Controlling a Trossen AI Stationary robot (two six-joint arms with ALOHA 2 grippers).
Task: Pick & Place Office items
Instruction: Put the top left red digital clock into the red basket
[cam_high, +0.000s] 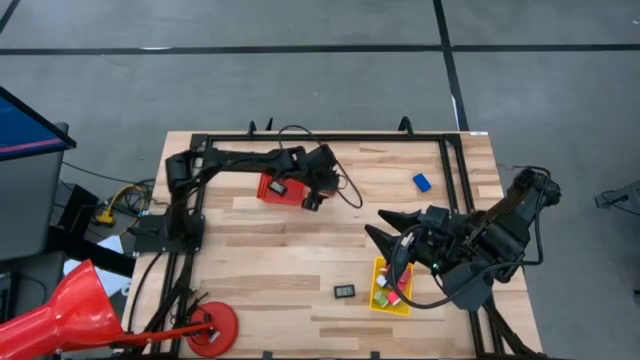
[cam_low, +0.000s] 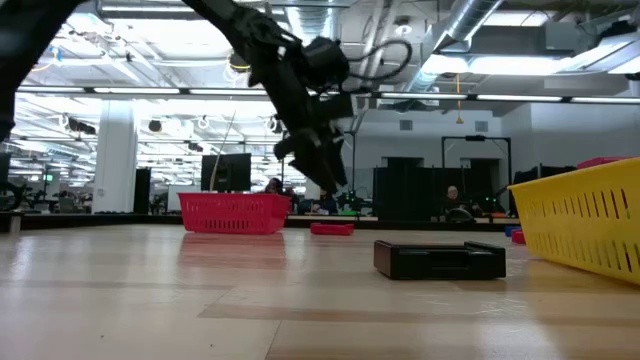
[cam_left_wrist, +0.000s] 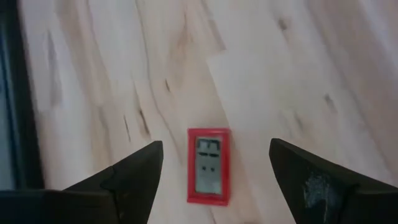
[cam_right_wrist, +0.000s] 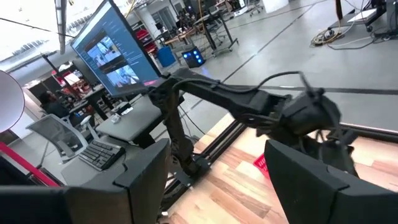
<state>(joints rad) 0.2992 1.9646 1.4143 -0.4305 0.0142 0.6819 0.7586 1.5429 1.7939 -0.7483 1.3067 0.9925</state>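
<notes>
A small flat red-framed item with a pale face (cam_left_wrist: 209, 165) lies on the wooden table; the low view shows it (cam_low: 332, 228) to the right of the red mesh basket (cam_high: 278, 188). My left gripper (cam_left_wrist: 216, 144) hangs open above it, a finger on either side and clear of it, and it also shows in the low view (cam_low: 322, 165). My right gripper (cam_high: 375, 223) is open and empty, raised over the table just beyond the yellow bin (cam_high: 392, 288), which holds several small coloured pieces. A blue block (cam_high: 421, 182) and a dark flat rectangle (cam_high: 344, 291) lie loose on the table.
The red mesh basket (cam_low: 235, 212) stands on the table beside my left gripper. The yellow bin's wall (cam_low: 585, 225) rises at the low view's right, with the dark rectangle (cam_low: 440, 260) to the left of it. A black frame (cam_high: 450, 160) runs along the table's far and right sides.
</notes>
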